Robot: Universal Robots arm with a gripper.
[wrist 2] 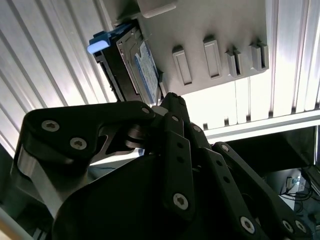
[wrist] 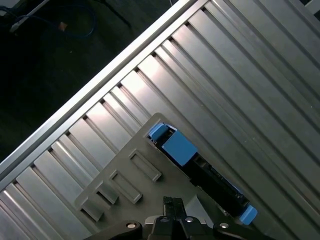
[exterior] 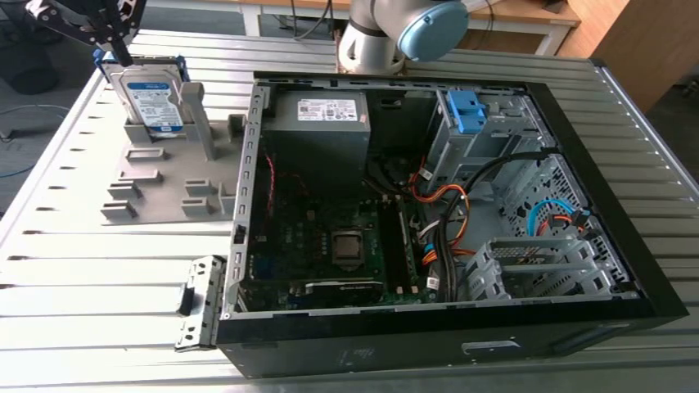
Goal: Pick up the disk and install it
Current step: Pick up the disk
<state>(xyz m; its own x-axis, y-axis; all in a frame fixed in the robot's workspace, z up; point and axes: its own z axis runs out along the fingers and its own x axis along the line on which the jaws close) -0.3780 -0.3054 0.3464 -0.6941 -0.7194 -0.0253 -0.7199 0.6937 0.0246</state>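
A table (exterior: pixel 87 270) of ribbed, silvery metal slats filled most of the exterior view and caught bright, even light. Beyond its far edge, along the top of the frame, stood a wooden-topped desk (exterior: pixel 525 15) on white legs. A light wooden cabinet (exterior: pixel 644 49) occupied the upper right corner. At the upper left lay greyish floor (exterior: pixel 28 143) with a thin blue cable (exterior: pixel 16 115) looping across it.

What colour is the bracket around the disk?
Blue; the bracket shows best in the first wrist view.

Bright, even light — harsh glare on the ribbed table (wrist 2: pixel 290 95)
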